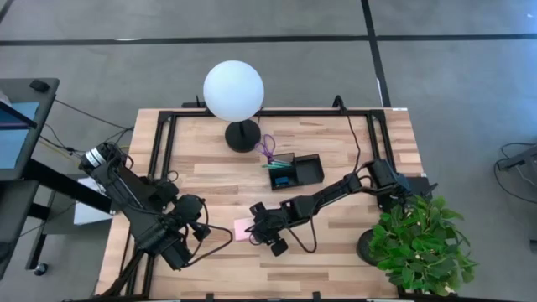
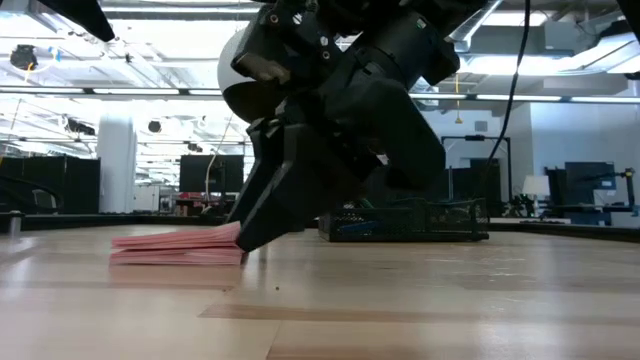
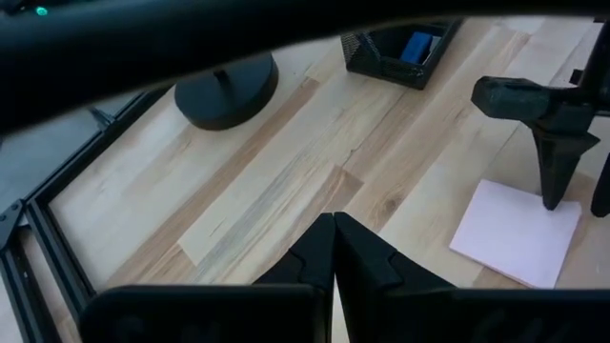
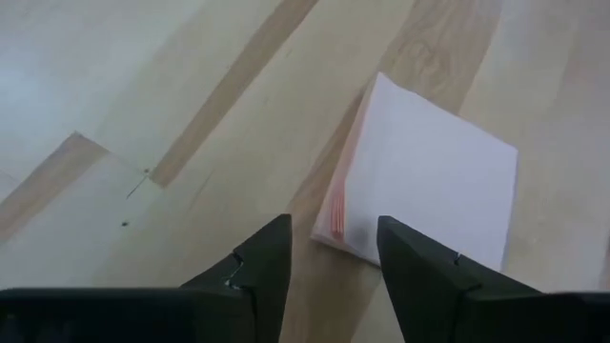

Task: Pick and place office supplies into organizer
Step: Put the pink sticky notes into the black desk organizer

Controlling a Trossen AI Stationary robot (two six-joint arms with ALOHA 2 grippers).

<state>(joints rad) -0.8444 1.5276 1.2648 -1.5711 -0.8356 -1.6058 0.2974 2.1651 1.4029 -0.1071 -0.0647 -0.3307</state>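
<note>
The pink sticky-note pad (image 4: pixel 429 181) lies flat on the wooden table, left of the table's middle (image 1: pixel 244 228). My right gripper (image 4: pixel 334 238) is open and points steeply down at the pad's nearest corner, one finger on each side of it. In the low view its fingertip (image 2: pixel 243 238) stands at the pad's end (image 2: pixel 175 248). The black organizer (image 1: pixel 317 168) stands beyond, with a blue eraser (image 3: pixel 416 45) and a teal pen inside and purple scissors (image 1: pixel 268 149) at its far left corner. My left gripper (image 3: pixel 334 229) is shut and hangs over bare table left of the pad. My right gripper comes from above with its fingers astride the pad's corner (image 4: pixel 334 224). I cannot tell whether a finger touches the pad. The pad lies flat on the table.
The white globe lamp (image 1: pixel 233 90) and its round black base (image 1: pixel 242 134) stand at the far side, just left of the organizer. A green plant (image 1: pixel 419 243) fills the near right corner. A black frame (image 1: pixel 164 143) runs along the table's left and far edges.
</note>
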